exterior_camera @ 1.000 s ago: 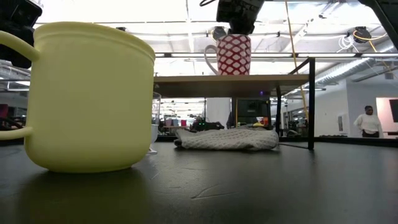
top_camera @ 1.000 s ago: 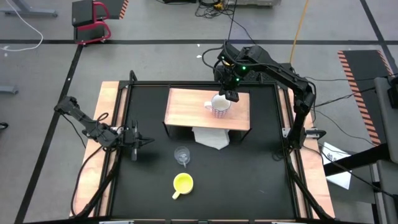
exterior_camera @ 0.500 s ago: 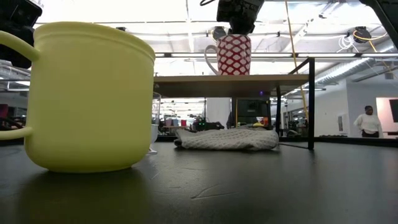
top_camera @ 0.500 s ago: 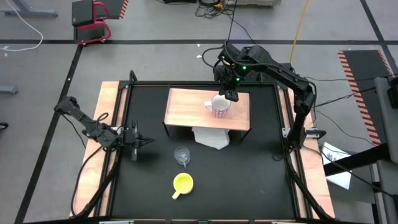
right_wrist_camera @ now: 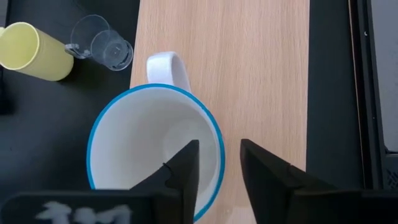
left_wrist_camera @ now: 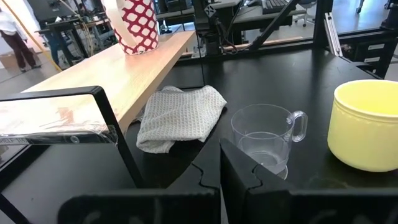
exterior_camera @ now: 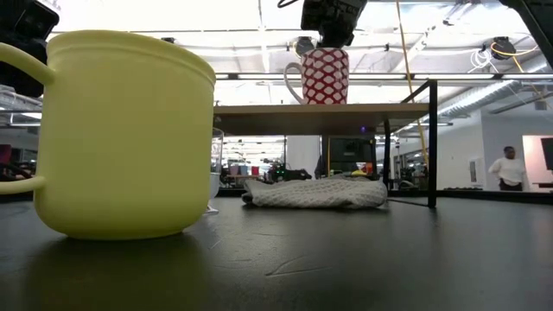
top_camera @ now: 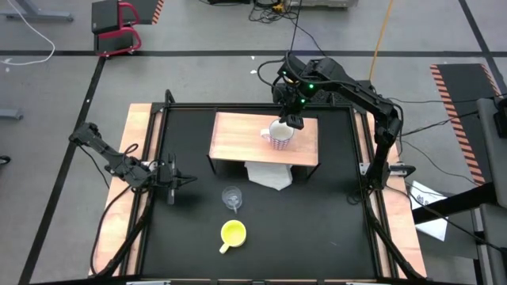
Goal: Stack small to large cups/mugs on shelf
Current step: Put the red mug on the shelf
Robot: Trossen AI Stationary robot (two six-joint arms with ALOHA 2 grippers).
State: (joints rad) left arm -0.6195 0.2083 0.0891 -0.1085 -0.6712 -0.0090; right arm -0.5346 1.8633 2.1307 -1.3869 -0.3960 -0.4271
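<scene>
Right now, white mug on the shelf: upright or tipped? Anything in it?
Upright and empty: white mug stands base-down on the shelf, its bare inside showing. Right gripper straddles its rim.

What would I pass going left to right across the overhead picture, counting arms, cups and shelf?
Left gripper at the table's left edge → yellow mug → white mug on the shelf → right gripper at that mug's rim. The glass cup and cloth overlap these sideways, so I leave them out.

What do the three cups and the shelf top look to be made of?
White mug: likely glazed ceramic, glossy, blue rim, red pattern outside. Yellow mug: matte, uniform colour, probably plastic. Clear cup: see-through, glass or clear plastic. Shelf top: light wood-grain board. The right pincer straddles the white mug's rim.
</scene>
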